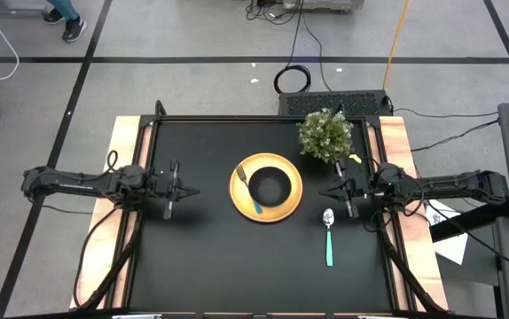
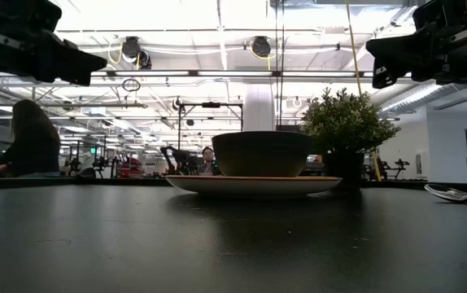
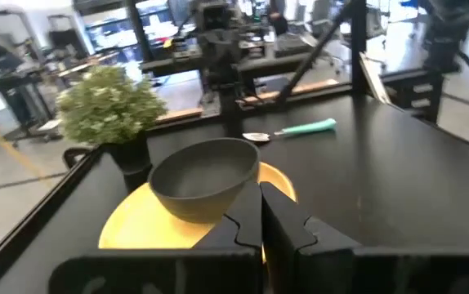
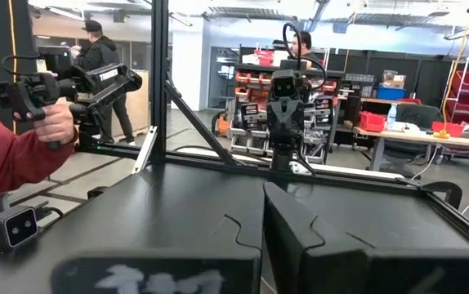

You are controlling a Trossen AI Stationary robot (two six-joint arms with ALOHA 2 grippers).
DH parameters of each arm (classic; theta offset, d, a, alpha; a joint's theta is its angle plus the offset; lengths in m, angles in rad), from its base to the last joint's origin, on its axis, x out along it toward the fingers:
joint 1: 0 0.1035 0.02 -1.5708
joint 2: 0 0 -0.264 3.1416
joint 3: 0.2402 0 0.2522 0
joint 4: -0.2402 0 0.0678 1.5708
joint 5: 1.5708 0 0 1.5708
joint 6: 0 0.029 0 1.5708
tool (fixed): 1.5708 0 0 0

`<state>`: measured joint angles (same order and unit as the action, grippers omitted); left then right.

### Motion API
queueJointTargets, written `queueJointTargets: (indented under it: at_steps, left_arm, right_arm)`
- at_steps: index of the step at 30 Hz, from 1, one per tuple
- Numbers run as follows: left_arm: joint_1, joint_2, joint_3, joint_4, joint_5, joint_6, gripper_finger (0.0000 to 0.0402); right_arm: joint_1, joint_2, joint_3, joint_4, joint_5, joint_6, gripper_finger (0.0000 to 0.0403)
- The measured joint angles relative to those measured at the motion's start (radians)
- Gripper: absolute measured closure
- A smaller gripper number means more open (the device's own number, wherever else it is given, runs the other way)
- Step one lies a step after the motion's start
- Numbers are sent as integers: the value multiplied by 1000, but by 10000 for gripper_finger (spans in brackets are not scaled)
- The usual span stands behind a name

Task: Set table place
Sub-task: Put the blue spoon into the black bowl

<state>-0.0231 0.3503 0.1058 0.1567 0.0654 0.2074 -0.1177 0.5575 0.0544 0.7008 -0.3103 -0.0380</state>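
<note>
A round yellow plate (image 1: 266, 189) lies mid-table, with a black bowl (image 1: 270, 186) standing on it and a teal-handled fork (image 1: 249, 190) lying on its left part. A teal-handled spoon (image 1: 328, 237) lies on the table to the plate's right. My left gripper (image 1: 192, 190) is shut and empty, above the table left of the plate. My right gripper (image 1: 325, 194) is shut and empty, right of the plate, just beyond the spoon's bowl end. The plate (image 3: 149, 220), bowl (image 3: 206, 184) and spoon (image 3: 296, 129) also show in the left wrist view.
A bushy green potted plant (image 1: 326, 135) stands at the table's far edge, right of centre, close to my right arm. People show in the room beyond the table; a hand holding a device (image 4: 51, 114) shows in the right wrist view.
</note>
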Motion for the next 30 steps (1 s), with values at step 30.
queueJointTargets:
  at_steps: [30]
  left_arm:
    - [0, 2, -9, 27, 47, -7, 391]
  right_arm:
    - [17, 20, 0, 41, -57, 19, 403]
